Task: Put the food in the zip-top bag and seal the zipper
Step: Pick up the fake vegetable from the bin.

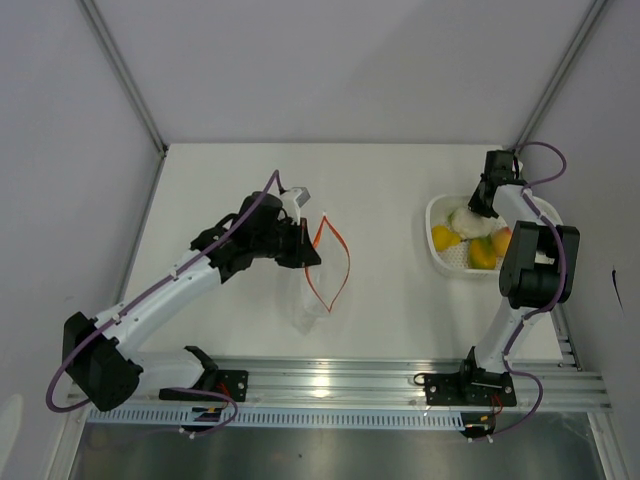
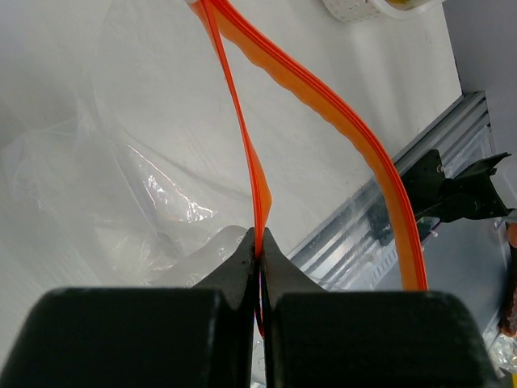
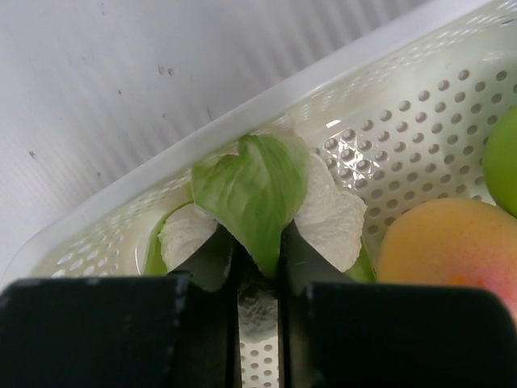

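Left pincer [image 2: 258, 242] clamps the zipper [image 2: 237, 121], bag [image 1: 306, 302] mouth gaping. Right pincer [image 3: 257, 242] nips the vegetable [image 3: 250, 186] in the basket [image 3: 404, 145], beside what looks like a peach [image 3: 452, 242].

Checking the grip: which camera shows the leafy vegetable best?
Right wrist view: the leafy vegetable sits close up, a leaf pinched between the jaws of the right gripper. The top view shows only a small pale patch in the basket; the left wrist view shows none.

No writing, label, brand, number or sign can be read anywhere: not on the zip-top bag [image 1: 306, 303], the white basket [image 1: 429, 225] or the near rail [image 1: 330, 381].
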Robot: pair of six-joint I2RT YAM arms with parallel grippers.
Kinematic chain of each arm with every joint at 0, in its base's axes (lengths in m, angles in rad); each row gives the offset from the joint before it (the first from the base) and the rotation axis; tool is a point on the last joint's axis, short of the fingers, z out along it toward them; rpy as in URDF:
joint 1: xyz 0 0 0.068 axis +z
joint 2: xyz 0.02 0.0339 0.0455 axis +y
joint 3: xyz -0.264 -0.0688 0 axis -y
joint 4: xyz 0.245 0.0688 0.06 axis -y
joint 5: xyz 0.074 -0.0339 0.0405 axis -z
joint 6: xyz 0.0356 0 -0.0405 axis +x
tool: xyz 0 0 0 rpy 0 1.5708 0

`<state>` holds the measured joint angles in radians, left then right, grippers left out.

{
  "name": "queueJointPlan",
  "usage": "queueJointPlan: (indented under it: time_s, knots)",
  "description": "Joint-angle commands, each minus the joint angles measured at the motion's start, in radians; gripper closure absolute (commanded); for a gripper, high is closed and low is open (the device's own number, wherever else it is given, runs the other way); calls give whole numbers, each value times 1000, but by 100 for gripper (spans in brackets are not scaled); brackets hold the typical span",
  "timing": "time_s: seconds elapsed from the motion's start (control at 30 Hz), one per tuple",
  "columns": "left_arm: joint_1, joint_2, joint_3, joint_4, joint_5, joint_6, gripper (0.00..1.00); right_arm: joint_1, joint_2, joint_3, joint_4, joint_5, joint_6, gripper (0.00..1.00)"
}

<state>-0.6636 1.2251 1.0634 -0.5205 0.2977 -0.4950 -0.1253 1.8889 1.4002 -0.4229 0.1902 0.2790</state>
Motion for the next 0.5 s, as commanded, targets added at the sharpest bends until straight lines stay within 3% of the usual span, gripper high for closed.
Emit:
queueJointPlan:
  time_s: [0.0,0.3,0.47]
  knots:
    - [-2,11,46,-4,23,24,99,3,-19,-10,6,5,14,100]
    - [-2,30,81,-9,53,27,99,15,-178,-26,-17,29,28,100]
    - [-1,59,113,-29,113,52,99,26,-367,-46,-11,-21,-9,100]
